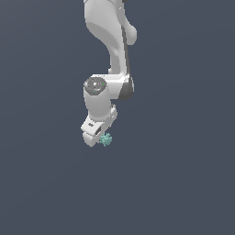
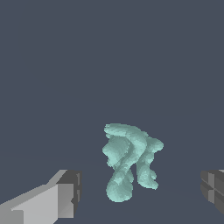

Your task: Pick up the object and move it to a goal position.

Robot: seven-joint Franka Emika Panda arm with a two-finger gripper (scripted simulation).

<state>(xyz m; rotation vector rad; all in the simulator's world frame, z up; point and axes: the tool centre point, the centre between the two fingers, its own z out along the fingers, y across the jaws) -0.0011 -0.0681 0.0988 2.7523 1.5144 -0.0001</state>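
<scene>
From the wrist view the gripper (image 2: pixel 142 194) stands released, its two fingers (image 2: pixel 59 199) spread wide with clear gaps on both sides of the single teal lump (image 2: pixel 129 159), which sits between them, touching neither. In the exterior view that one lump (image 1: pixel 106 139) sits just beside the gripper (image 1: pixel 97 136), under the one white arm (image 1: pixel 108 55), against plain dark grey.

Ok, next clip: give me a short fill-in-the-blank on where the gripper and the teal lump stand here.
1. The small spiky lump is ____ in colour.
2. In the wrist view the lump sits ____ the two fingers, touching neither.
3. The gripper is ____, with a wide gap.
4. The arm is mostly ____ in colour.

Missing words: teal-green; between; open; white
</scene>
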